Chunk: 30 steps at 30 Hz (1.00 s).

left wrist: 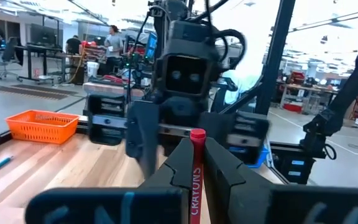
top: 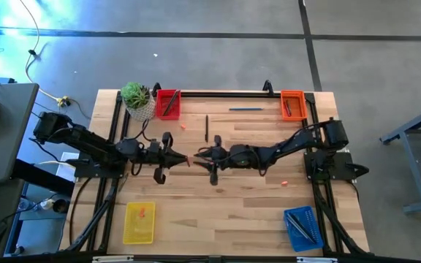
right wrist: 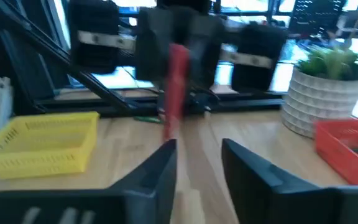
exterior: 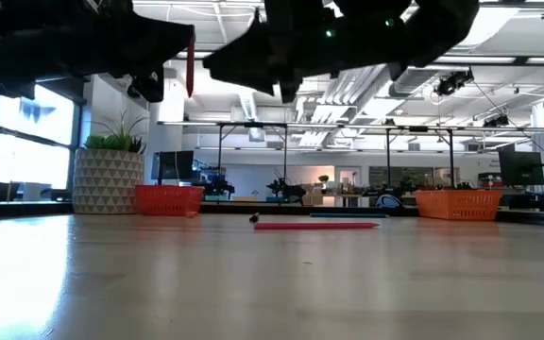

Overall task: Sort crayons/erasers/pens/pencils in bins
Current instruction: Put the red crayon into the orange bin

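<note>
My left gripper [top: 183,158] and my right gripper [top: 199,155] face each other above the middle of the table. A red crayon [left wrist: 196,168] stands between the left fingers, and the left gripper is shut on it. It also shows as an upright red stick in the low view [exterior: 190,61] and the right wrist view [right wrist: 176,87]. The right gripper [right wrist: 199,152] is open, just short of the crayon, with nothing between its fingers. The red bin [top: 168,102], orange bin [top: 292,104], yellow bin [top: 139,223] and blue bin [top: 302,228] rest on the table near its corners. My left gripper pinches the crayon's upper part [left wrist: 196,144] between its two fingers, which come about level from the table's left. The crayon stands nearly upright, its top just above the fingertips and its lower part [exterior: 190,83] hanging below them. It is lifted clear of the table.
A white pot with a green plant [top: 137,101] stands beside the red bin. A blue pen [top: 245,109], a dark pencil [top: 206,128], a small orange piece [top: 284,182] and a long pink-red stick [exterior: 314,226] lie on the table. Bare wood lies along the near edge.
</note>
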Each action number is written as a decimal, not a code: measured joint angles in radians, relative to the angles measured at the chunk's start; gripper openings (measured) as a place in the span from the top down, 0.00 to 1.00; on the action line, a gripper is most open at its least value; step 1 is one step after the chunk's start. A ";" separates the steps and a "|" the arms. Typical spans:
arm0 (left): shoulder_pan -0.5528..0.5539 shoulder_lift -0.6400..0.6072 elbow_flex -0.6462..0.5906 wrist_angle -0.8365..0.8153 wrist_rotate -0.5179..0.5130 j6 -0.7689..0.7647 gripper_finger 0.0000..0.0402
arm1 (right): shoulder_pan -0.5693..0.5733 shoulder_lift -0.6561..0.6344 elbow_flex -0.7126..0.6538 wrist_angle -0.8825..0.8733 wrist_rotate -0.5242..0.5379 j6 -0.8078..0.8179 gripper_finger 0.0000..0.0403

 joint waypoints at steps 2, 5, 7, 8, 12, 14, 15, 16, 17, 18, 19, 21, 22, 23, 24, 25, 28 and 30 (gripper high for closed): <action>0.000 0.000 0.000 0.000 0.001 0.000 0.99 | 0.005 0.012 0.030 -0.008 -0.002 -0.001 0.63; -0.003 0.000 0.000 0.007 0.009 0.000 0.99 | 0.006 0.018 0.058 -0.035 0.022 -0.001 0.57; -0.009 0.000 0.000 0.008 0.010 0.004 0.99 | 0.006 0.019 0.058 -0.046 0.037 -0.001 0.55; -0.012 0.000 0.000 0.008 0.010 0.007 0.99 | 0.005 0.019 0.058 -0.046 0.040 -0.002 0.55; -0.019 0.000 0.003 0.014 0.002 0.008 0.99 | 0.005 0.019 0.058 -0.032 0.043 -0.019 0.56; -0.019 0.000 0.005 0.020 0.003 0.007 0.99 | 0.005 0.022 0.058 -0.014 0.031 -0.020 0.58; -0.019 0.000 0.005 0.020 0.003 0.008 0.99 | 0.005 0.024 0.058 -0.005 0.014 -0.020 0.59; -0.020 0.000 0.005 0.021 0.004 0.008 0.99 | 0.005 0.025 0.058 0.001 -0.006 -0.020 0.60; -0.019 0.000 0.005 0.021 0.004 0.008 0.99 | 0.004 0.025 0.058 0.006 -0.023 -0.019 0.60; -0.019 0.000 0.005 0.021 0.002 0.008 0.99 | 0.005 0.025 0.058 0.017 -0.032 -0.015 0.61; -0.019 0.000 0.005 0.022 0.001 0.008 0.99 | 0.006 0.025 0.058 0.025 -0.033 -0.003 0.61; -0.018 0.000 0.006 0.031 -0.002 0.008 0.99 | 0.006 0.025 0.059 0.033 -0.034 0.010 0.61; -0.019 0.000 0.006 0.033 -0.001 0.008 0.99 | 0.006 0.025 0.059 0.034 -0.035 0.018 0.60; -0.019 0.000 0.006 0.034 -0.001 0.008 0.99 | 0.006 0.025 0.059 0.035 -0.038 0.024 0.60; -0.022 0.000 0.006 0.036 -0.001 0.008 0.99 | 0.006 0.025 0.059 0.035 -0.037 0.025 0.59; -0.025 0.000 0.006 0.040 -0.001 0.008 0.99 | 0.006 0.025 0.059 0.035 -0.037 0.025 0.58; -0.037 0.000 0.008 0.063 -0.004 0.009 0.99 | 0.005 0.025 0.059 0.046 -0.045 0.025 0.57; -0.047 0.000 0.019 0.062 -0.006 0.024 0.99 | 0.005 0.025 0.059 0.048 -0.057 0.029 0.56</action>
